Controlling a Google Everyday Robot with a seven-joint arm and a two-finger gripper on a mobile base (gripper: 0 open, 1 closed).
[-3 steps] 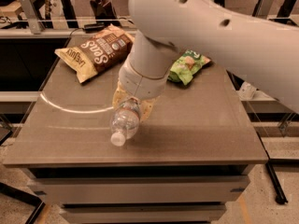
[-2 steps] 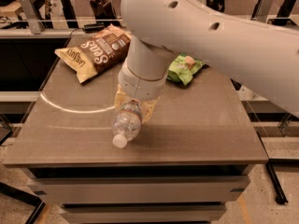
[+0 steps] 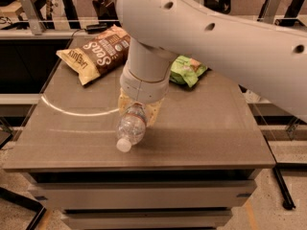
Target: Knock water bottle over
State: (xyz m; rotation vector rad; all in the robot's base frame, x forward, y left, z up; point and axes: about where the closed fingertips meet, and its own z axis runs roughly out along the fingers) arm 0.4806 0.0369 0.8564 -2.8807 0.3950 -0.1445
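The water bottle (image 3: 131, 127) is clear ribbed plastic with a white cap. It lies tipped over near the middle of the grey table (image 3: 201, 128), cap end pointing toward the front edge. My gripper (image 3: 139, 108) hangs from the big white arm straight above the bottle's base end. Its pale yellowish fingers (image 3: 153, 113) stand on either side of that end and are opening. The base of the bottle is hidden behind the gripper.
A brown snack bag (image 3: 98, 51) lies at the back left of the table. A green snack bag (image 3: 186, 71) lies at the back right, partly behind the arm. Dark racks and table legs stand behind and to both sides.
The upper arm has moved a little to the left. The gripper and the bottle have stayed almost where they were; the bottle's cap has shifted only slightly.
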